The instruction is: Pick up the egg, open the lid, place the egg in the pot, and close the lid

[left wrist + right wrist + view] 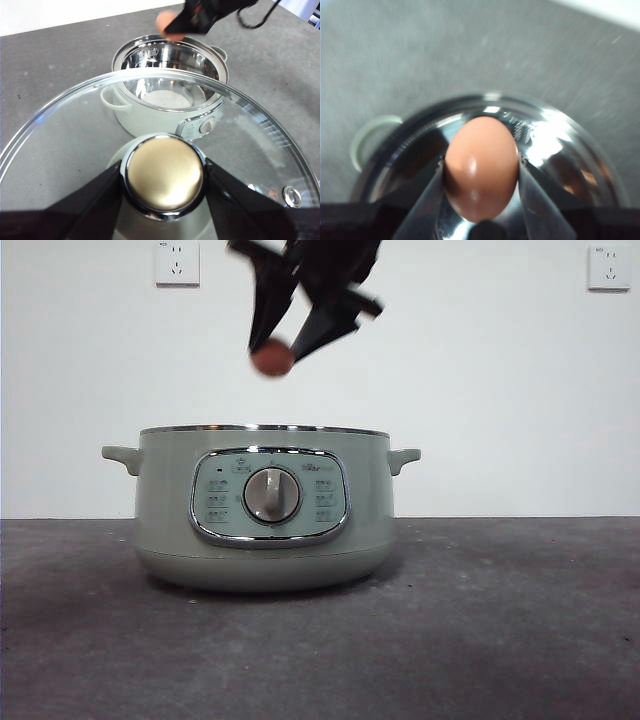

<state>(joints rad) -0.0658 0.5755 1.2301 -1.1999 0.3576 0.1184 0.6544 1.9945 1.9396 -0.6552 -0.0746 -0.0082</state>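
The sage-green pot (pixel 262 510) stands open in the middle of the table, steel bowl bare inside (pixel 170 75). My right gripper (pixel 278 350) is shut on the reddish-brown egg (pixel 271 358) and holds it in the air above the pot's mouth; in the right wrist view the egg (pixel 481 167) sits between the jaws over the shiny bowl (pixel 560 145). My left gripper (pixel 164 175) is shut on the knob (pixel 164 172) of the glass lid (pixel 75 130), held lifted off to the side of the pot. The egg also shows in the left wrist view (pixel 165 21).
Dark grey table top (pixel 500 620) all around the pot. White wall behind with two sockets, one (pixel 177 262) on the left and one (pixel 609 267) on the right. The pot's dial (pixel 272 495) faces the front view.
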